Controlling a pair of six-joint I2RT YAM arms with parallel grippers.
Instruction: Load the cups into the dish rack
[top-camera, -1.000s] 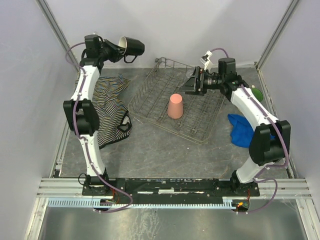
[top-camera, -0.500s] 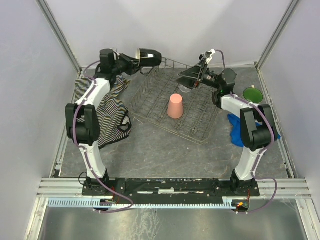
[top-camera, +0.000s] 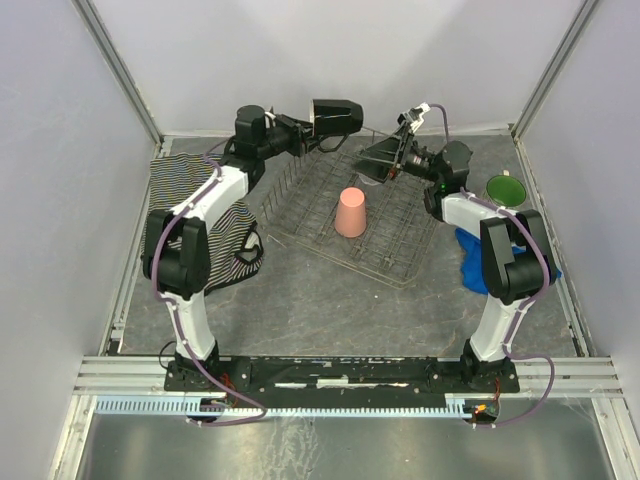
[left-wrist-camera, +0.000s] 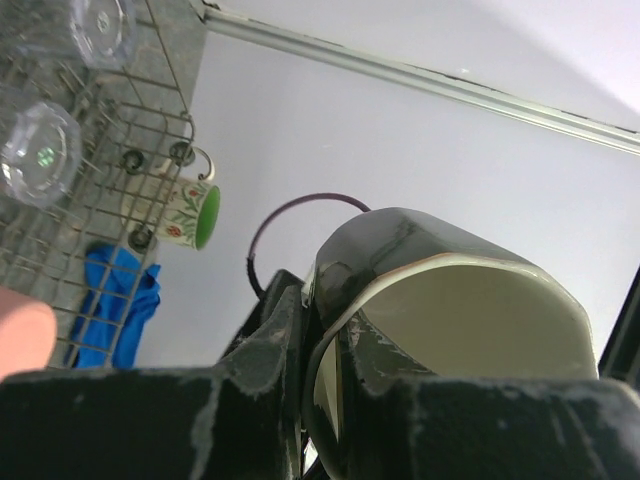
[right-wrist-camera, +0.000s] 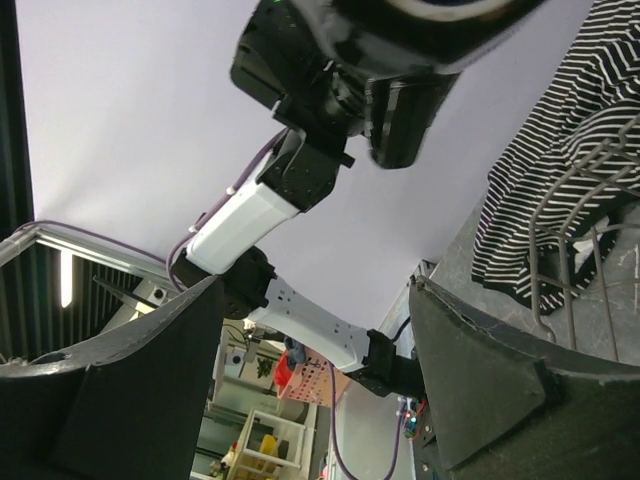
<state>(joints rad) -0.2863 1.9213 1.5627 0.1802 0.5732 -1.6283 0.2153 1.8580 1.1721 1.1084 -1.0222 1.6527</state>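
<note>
My left gripper (top-camera: 313, 125) is shut on the wall of the black mug with cream interior (top-camera: 338, 115), held tilted in the air above the back edge of the grey wire dish rack (top-camera: 300, 215). In the left wrist view the mug (left-wrist-camera: 450, 300) fills the lower right of the frame between my fingers. The salmon-pink tumbler (top-camera: 351, 212) stands upside down in the rack. My right gripper (top-camera: 383, 160) is open and empty above the rack's back right part. A clear glass (left-wrist-camera: 38, 150) sits in the rack. The floral mug with green interior (top-camera: 505, 187) stands right of the rack.
A striped cloth (top-camera: 215, 215) lies left of the rack. A blue cloth (top-camera: 490, 260) lies at the right, near the floral mug. Grey walls close in the back and both sides. Both arms reach over the back of the rack, close together.
My left arm has swung right with the black mug, from the back left corner to above the rack's back edge. My right gripper pulled back and tilted upward.
</note>
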